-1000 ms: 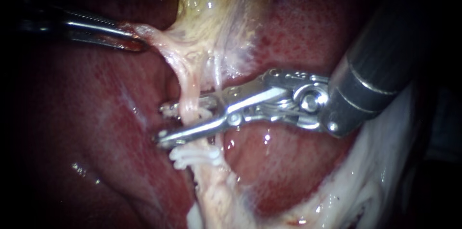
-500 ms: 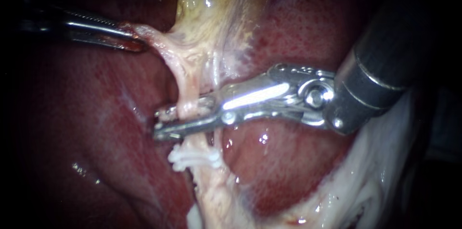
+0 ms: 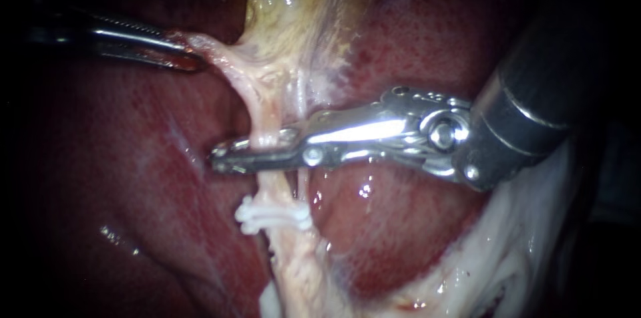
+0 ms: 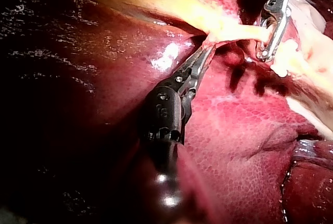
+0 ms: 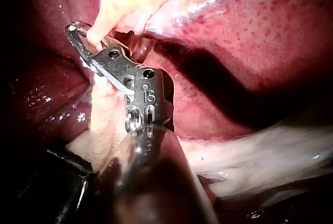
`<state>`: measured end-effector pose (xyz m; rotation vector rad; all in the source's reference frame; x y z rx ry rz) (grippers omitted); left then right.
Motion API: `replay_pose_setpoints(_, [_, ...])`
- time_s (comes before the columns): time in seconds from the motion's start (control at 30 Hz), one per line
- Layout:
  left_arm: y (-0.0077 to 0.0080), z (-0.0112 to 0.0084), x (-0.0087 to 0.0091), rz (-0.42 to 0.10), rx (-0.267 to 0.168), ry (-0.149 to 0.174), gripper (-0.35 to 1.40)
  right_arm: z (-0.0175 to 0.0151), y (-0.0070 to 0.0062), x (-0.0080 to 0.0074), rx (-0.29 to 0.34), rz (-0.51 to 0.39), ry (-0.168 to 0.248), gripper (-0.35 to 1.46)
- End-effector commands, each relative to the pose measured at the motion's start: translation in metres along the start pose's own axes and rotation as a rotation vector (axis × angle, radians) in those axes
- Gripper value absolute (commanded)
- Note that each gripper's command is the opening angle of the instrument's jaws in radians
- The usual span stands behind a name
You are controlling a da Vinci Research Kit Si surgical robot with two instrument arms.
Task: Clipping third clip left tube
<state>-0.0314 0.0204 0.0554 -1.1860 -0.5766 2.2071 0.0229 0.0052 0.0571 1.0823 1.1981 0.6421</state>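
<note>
The pale left tube [image 3: 262,114] runs down from the yellowish gallbladder [image 3: 300,17] over the liver [image 3: 133,178]. My right instrument [image 3: 230,155] crosses it from the right, jaws shut on the tube from both sides just above the white clips [image 3: 270,216] sitting on the tube. A thinner strand [image 3: 302,97] runs beside it to the right. My left instrument [image 3: 181,56] is shut on a tissue strand pulled out to the left. The left wrist view shows its jaws [image 4: 205,57] on that strand. In the right wrist view the jaws [image 5: 78,34] pinch the tube [image 5: 101,23].
White fatty tissue [image 3: 521,251] lies at the lower right under the right instrument's dark shaft [image 3: 534,97]. Red liver surface surrounds the tube on both sides.
The right instrument's jaws have closed together on the left tube, from a clear gap to pinched. The shaft has shifted slightly to the right. The left instrument has held still.
</note>
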Motion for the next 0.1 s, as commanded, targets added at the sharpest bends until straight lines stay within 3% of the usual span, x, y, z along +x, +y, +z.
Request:
replay_pose_setpoints(0.03, [0.0000, 0.0000, 0.0000, 0.000, -0.001, 0.000, -0.35, 0.0001, 0.0001, 0.0000, 0.001, 0.000, -0.001, -0.35])
replay_pose_setpoints(0.1, [0.0000, 0.0000, 0.0000, 0.000, -0.001, 0.000, -0.35, 0.0001, 0.0001, -0.0001, -0.001, 0.006, 0.001, -0.35])
